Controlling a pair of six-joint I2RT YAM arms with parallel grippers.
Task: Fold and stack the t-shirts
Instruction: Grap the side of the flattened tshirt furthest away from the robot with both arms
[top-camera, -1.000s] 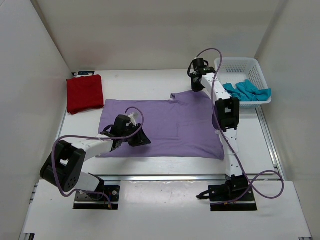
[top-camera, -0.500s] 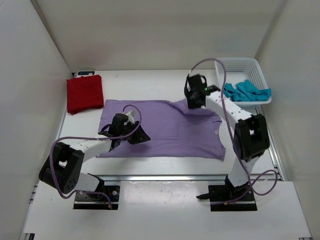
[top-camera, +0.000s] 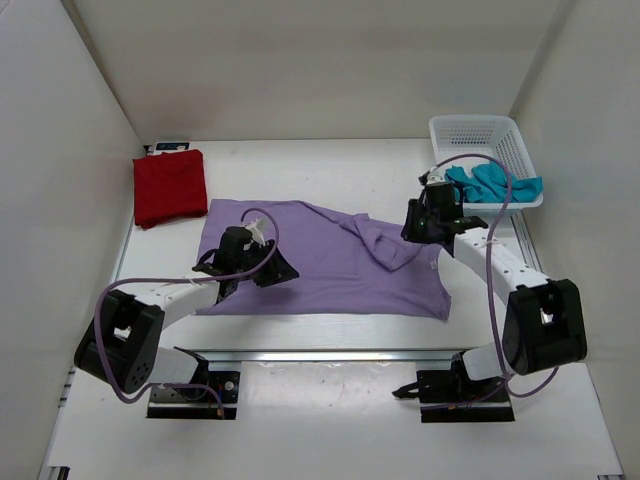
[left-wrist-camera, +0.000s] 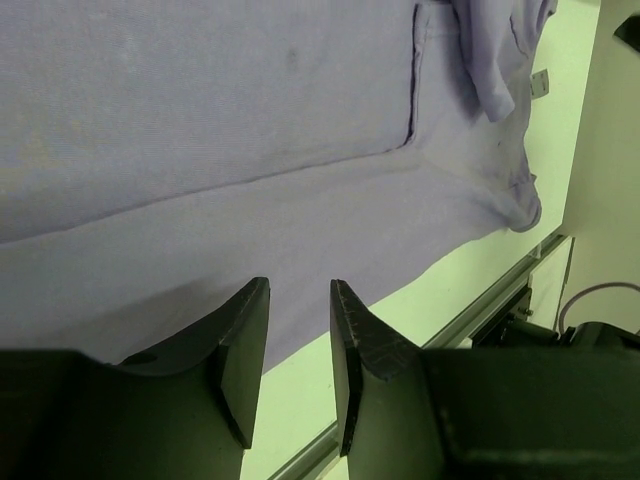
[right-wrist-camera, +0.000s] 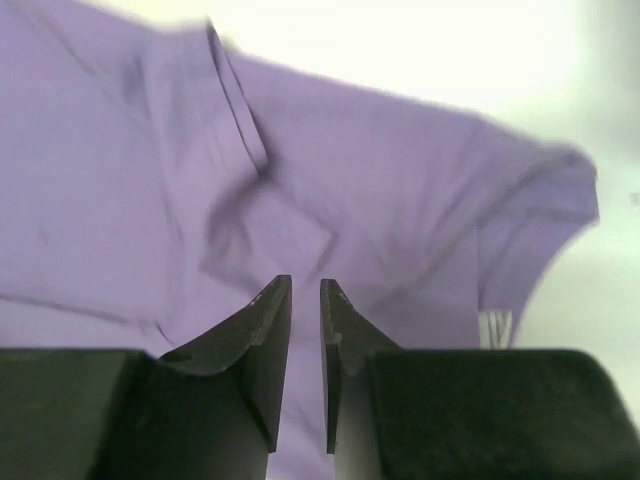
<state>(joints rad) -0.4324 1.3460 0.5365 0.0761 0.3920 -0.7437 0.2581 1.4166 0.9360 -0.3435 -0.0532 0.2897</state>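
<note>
The lavender t-shirt (top-camera: 320, 265) lies spread on the table, its far right sleeve flopped inward into a crumpled flap (top-camera: 385, 240). My left gripper (top-camera: 283, 270) hovers over the shirt's near left part; in the left wrist view the left gripper (left-wrist-camera: 300, 300) is open and empty above the shirt's hem (left-wrist-camera: 200, 120). My right gripper (top-camera: 412, 225) is at the shirt's right side. In the right wrist view its jaws (right-wrist-camera: 306, 290) stand slightly apart with no cloth between them, above the rumpled fabric (right-wrist-camera: 380, 180). The dark red t-shirt (top-camera: 170, 186) lies folded at the back left. The teal t-shirt (top-camera: 492, 182) is bunched in the basket.
A white mesh basket (top-camera: 480, 128) stands at the back right corner. A metal rail (top-camera: 330, 355) runs along the table's near edge, just past the shirt's hem. White walls close in the left, right and back sides.
The right arm pulled the lavender shirt's far right sleeve inward and toward the near side, then its jaws parted and let the cloth drop. The left gripper has barely moved.
</note>
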